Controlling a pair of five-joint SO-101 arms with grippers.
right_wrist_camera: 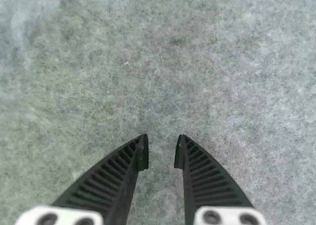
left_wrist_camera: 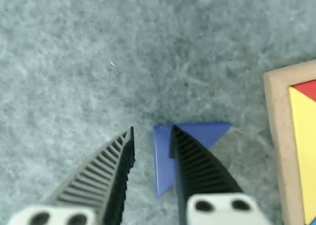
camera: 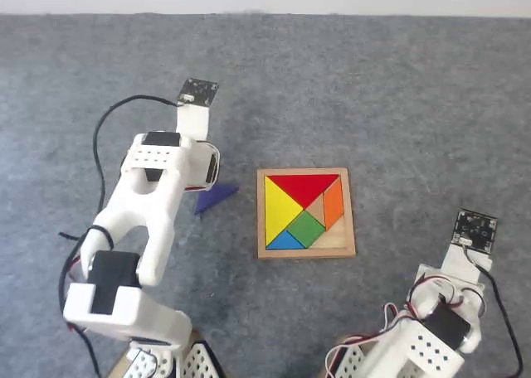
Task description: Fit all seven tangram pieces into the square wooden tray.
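Note:
The square wooden tray [camera: 262, 216] lies mid-table holding red [camera: 305, 185], yellow [camera: 280, 208], orange [camera: 333, 204], green [camera: 308, 227] and light blue [camera: 285, 240] pieces. Its near right corner shows bare wood. A dark blue triangle [camera: 217, 197] lies on the carpet left of the tray. My left gripper [left_wrist_camera: 152, 130] is open just over that triangle [left_wrist_camera: 163, 156]; one finger [left_wrist_camera: 195, 166] covers part of it and the other stands beside it. The tray's rim [left_wrist_camera: 276, 136] is close by. My right gripper [right_wrist_camera: 162, 138] is open over bare carpet, holding nothing.
Grey carpet covers the whole table. The left arm's white body [camera: 145, 204] stretches from the near left toward the triangle. The right arm [camera: 440, 328] sits at the near right corner, well away from the tray.

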